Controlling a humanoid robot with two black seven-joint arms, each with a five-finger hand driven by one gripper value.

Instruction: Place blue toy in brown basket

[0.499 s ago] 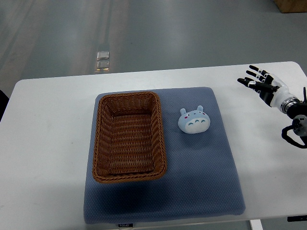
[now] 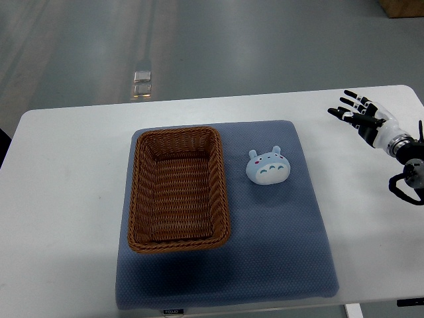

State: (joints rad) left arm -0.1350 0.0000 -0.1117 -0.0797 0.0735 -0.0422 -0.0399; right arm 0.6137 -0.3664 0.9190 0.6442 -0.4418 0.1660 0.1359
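Top view: the right hand (image 2: 363,118) hovers over the white table (image 2: 66,172), its fingers (image 2: 346,108) spread wide and holding nothing. The blue toy (image 2: 265,165) sits on the grey mat (image 2: 278,245), well apart from the fingertips, down and to their left, with the brown basket (image 2: 177,191) beyond it. A good reach would likely come from above, keeping the fingers open until they straddle the toy.

text: none legible | small tag (image 2: 172,310) — mat's (image 2: 278,252) front edge — print unreadable
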